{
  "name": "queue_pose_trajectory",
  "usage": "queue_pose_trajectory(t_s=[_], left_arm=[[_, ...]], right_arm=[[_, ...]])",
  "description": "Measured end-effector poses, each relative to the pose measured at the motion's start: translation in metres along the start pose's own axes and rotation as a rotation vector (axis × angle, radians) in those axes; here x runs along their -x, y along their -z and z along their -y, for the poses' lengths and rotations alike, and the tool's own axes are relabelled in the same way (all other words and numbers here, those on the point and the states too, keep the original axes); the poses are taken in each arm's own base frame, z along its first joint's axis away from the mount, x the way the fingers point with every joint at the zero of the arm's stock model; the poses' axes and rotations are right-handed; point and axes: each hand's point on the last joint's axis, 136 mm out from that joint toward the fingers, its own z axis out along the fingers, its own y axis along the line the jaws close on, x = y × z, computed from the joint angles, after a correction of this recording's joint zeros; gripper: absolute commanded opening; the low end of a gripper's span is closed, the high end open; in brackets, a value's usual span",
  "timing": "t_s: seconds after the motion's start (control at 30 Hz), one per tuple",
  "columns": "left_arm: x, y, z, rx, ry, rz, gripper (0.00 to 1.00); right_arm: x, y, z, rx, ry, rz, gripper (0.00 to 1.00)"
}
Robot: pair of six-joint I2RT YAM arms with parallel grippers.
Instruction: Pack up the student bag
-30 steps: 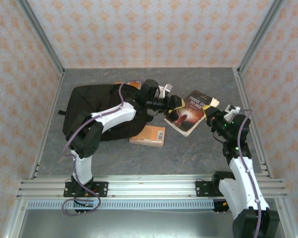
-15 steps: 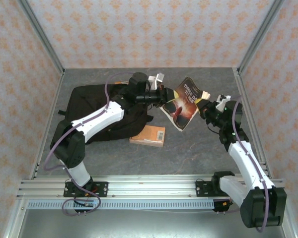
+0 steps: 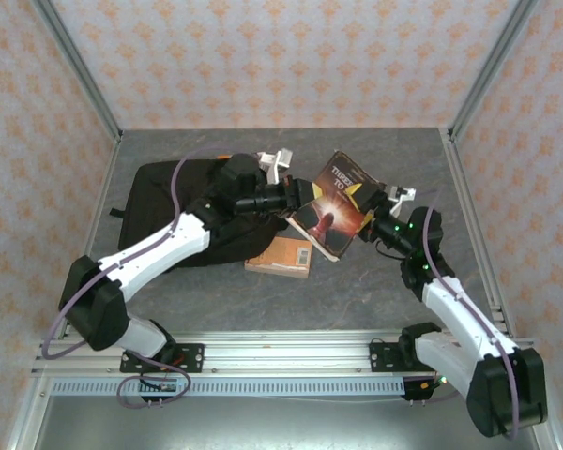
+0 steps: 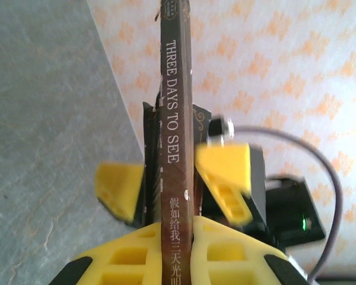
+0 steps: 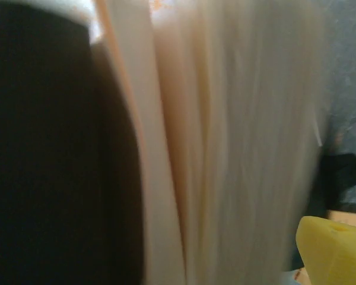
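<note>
Book (image 3: 336, 199) clamped at spine by left gripper (image 3: 300, 194) | right gripper (image 3: 368, 201) opposite, jaws spread wide | handover judged, for bag (image 3: 169, 202).

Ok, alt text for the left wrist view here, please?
A book, spine reading Three Days to See, is clamped between the yellow fingers of the left gripper. Beyond it the right gripper has its yellow fingers spread to either side of the book, against grey table and patterned wall.

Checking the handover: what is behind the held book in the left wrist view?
The right end effector, fingers open astride the book; its middle is covered.
</note>
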Motion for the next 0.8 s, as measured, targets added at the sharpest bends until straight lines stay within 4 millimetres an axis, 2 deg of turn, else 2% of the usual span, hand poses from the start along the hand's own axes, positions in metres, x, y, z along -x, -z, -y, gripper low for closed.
queue_pose_trajectory(t_s=[0.17,0.33,0.47,0.57,0.7,0.8], left_arm=[[0.011,0.007,-0.018,0.031,0.050,0.239,0.00],[0.015,0.014,-0.002,0.025,0.044,0.453,0.00],[0.038,0.031,0.011,-0.003,0.082,0.628,0.00],[0.052,0.041,0.012,-0.011,0.111,0.718,0.00],[0.058,0.046,0.009,-0.005,0.135,0.766,0.00],[0.061,0.047,0.006,-0.004,0.150,0.792,0.00]], right_arm=[[-0.012,-0.001,-0.025,0.090,-0.010,0.062,1.00],[-0.018,-0.006,-0.021,0.084,-0.076,0.120,1.00],[-0.025,-0.012,-0.018,0.069,-0.118,0.145,1.00],[-0.028,-0.018,-0.016,0.070,-0.141,0.157,1.00],[-0.033,-0.028,-0.012,0.059,-0.163,0.166,0.97],[-0.033,-0.040,-0.024,0.083,-0.176,0.171,0.91]])
